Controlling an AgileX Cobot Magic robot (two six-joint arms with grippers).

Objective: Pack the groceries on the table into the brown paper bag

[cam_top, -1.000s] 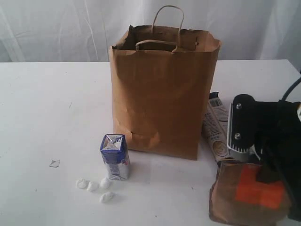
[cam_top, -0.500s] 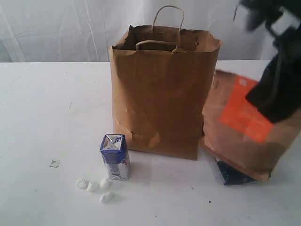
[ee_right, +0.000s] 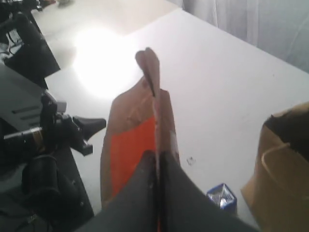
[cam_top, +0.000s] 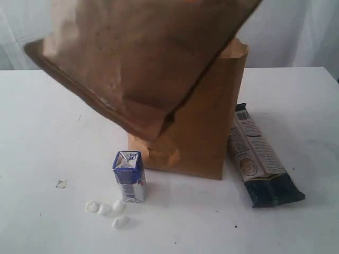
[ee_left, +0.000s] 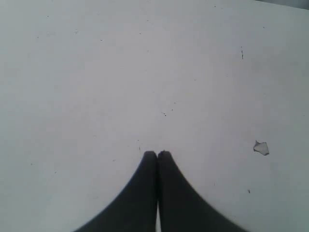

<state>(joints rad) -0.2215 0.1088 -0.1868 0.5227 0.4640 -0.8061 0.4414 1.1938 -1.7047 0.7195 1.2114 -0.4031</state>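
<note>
My right gripper (ee_right: pixel 155 157) is clamped on the brown pouch (ee_right: pixel 130 145), its two dark fingers pinched together over the pouch's flattened top seam. From the wrist camera the pouch hangs away from the fingers edge-on, with its orange label (ee_right: pixel 126 154) on one face and the seam's end curling free beyond the grip. The brown paper bag (ee_right: pixel 282 164) shows in that same view with its mouth open and a twisted handle at the rim. It stands off to one side of the pouch rather than under it, and the small blue-white carton (ee_right: pixel 222 197) sits on the table near the bag's foot.

In the exterior view the pouch (cam_top: pixel 143 58) is held high and tilted. It fills the upper part of the picture, so it hides most of the bag (cam_top: pixel 212 137) behind it. The side towards this camera is plain creased brown paper with a folded bottom edge. I cannot see the right gripper itself here.

The carton (cam_top: pixel 128 176) stands upright just in front of the bag. A long blue-white packet (cam_top: pixel 262 159) lies flat beside the bag on the white table (cam_top: pixel 47 121).

My left gripper (ee_left: pixel 157 153) is closed on nothing, its fingertips pressed together over bare tabletop.
</note>
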